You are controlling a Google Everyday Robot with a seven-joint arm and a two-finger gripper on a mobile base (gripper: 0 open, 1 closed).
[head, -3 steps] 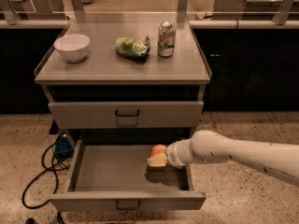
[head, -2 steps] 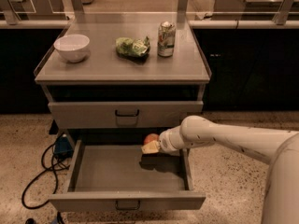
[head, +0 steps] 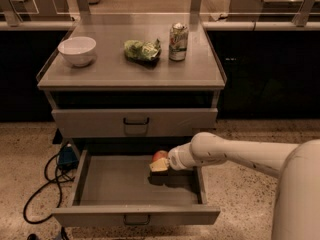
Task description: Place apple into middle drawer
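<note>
The red-orange apple [head: 160, 156] sits at the tip of my gripper [head: 159, 164], which is shut on it. My white arm reaches in from the right. The apple hangs over the back right part of the middle drawer [head: 135, 216], close to the cabinet face. That drawer is pulled wide open, a grey tray with low walls and a dark loop handle on its front panel. Its floor shows nothing else inside. A shadow lies on the drawer floor under the gripper.
The drawer above [head: 135, 122] is shut. On the cabinet top stand a white bowl [head: 77, 50], a green leafy packet [head: 142, 50] and a drinks can [head: 178, 41]. A dark cable [head: 42, 184] and a blue object lie on the floor at the left.
My arm has swung left and toward the back of the drawer, carrying the apple with it. The drawer and the things on top have not moved.
</note>
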